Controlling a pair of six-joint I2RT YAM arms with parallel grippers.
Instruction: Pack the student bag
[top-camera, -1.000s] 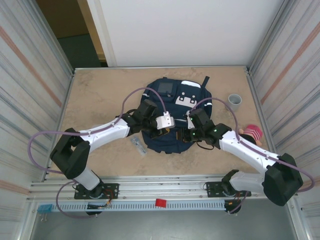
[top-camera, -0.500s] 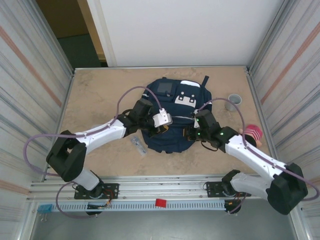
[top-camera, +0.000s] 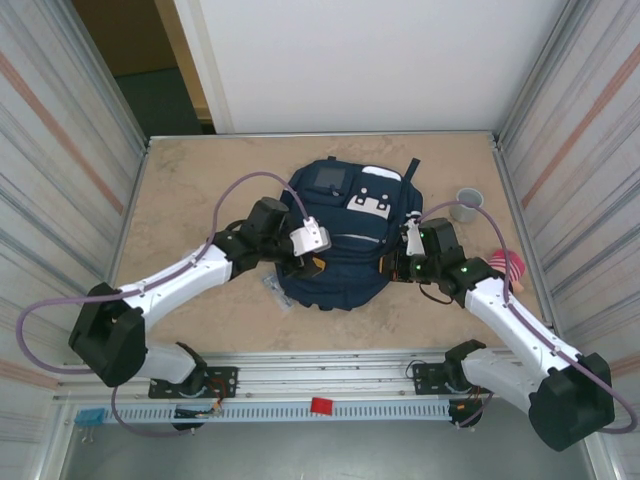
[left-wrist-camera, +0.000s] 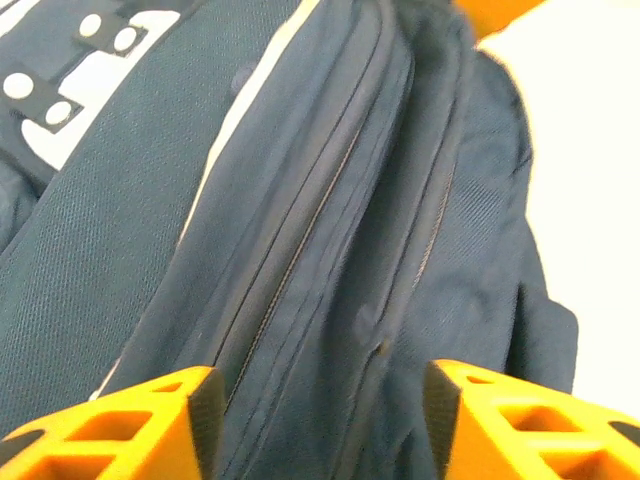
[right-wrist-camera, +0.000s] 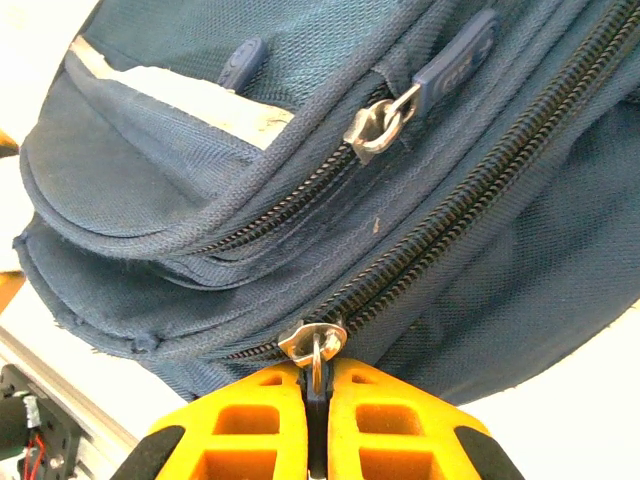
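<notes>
Low in the right wrist view the right tool (right-wrist-camera: 315, 400) pinches a zipper pull (right-wrist-camera: 314, 345), the left tool (left-wrist-camera: 320, 410) stands wide and empty over the student bag (top-camera: 340, 250) lying mid-frame on the surface (top-camera: 200, 190); working the zip seems the step, next needing a steady pull along the teeth.

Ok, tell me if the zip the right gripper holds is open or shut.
Shut on the stretch running up from the slider: the student bag zip teeth mesh there, right gripper pinching the pull. The other side, cannot tell.
</notes>
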